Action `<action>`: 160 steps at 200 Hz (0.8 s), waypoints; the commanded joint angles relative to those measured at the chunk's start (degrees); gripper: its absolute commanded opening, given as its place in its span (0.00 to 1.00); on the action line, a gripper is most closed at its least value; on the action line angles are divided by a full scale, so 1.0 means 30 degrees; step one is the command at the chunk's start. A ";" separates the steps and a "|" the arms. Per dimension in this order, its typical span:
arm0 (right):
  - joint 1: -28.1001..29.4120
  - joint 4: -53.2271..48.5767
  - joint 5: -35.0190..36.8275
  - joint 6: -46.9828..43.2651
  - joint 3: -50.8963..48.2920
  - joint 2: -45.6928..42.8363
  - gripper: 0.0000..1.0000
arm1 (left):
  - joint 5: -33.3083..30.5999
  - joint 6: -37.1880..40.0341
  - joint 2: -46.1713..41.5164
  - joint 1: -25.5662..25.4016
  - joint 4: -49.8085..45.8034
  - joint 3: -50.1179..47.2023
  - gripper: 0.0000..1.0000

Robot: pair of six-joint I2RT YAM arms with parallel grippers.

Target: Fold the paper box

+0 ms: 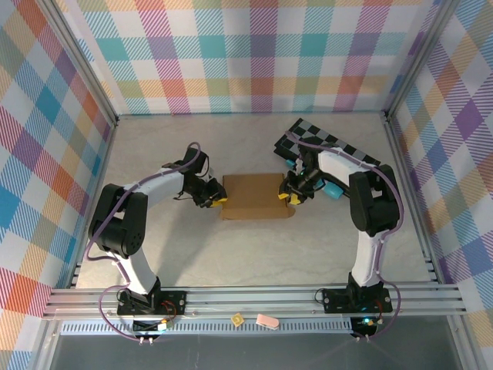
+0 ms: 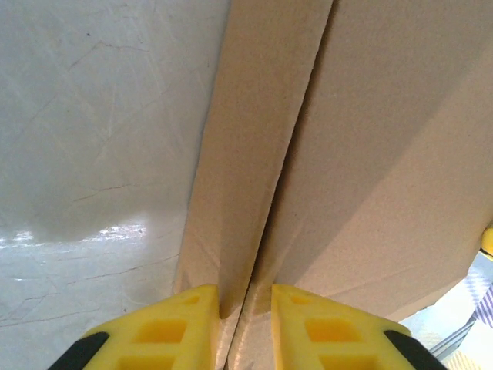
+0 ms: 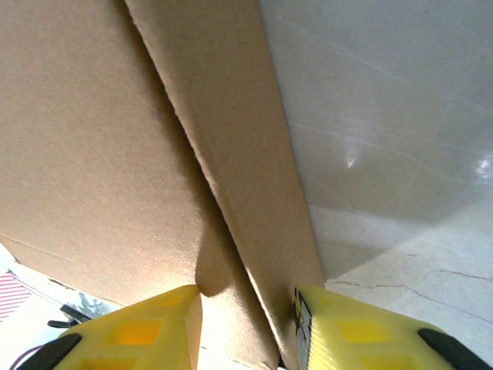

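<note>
Yellow-fingered left claw (image 1: 219, 202) and right claw (image 1: 285, 196) straddle the paper box (image 1: 253, 194); grip I can't confirm. Pale bench (image 1: 254, 258), plaid walls (image 1: 246, 54); box lies left-right.

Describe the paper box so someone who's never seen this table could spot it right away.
On the pale table, look to the middle, between the left gripper and the right gripper. The paper box is the plain brown cardboard rectangle there, unlike the black-and-grey checkered board at the back right.
</note>
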 commanded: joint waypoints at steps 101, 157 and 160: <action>0.0061 0.0053 0.0168 -0.0585 -0.0422 0.0184 0.25 | -0.0069 0.0521 0.0468 0.0153 -0.0205 -0.0493 0.18; -0.0045 -0.0026 -0.0258 -0.1531 -0.0318 0.0013 0.26 | -0.0117 0.0608 0.0556 0.0153 -0.0178 -0.0545 0.18; -0.0063 -0.0042 -0.0272 -0.1532 -0.0331 -0.0023 0.27 | -0.0123 0.0623 0.0561 0.0153 -0.0175 -0.0551 0.17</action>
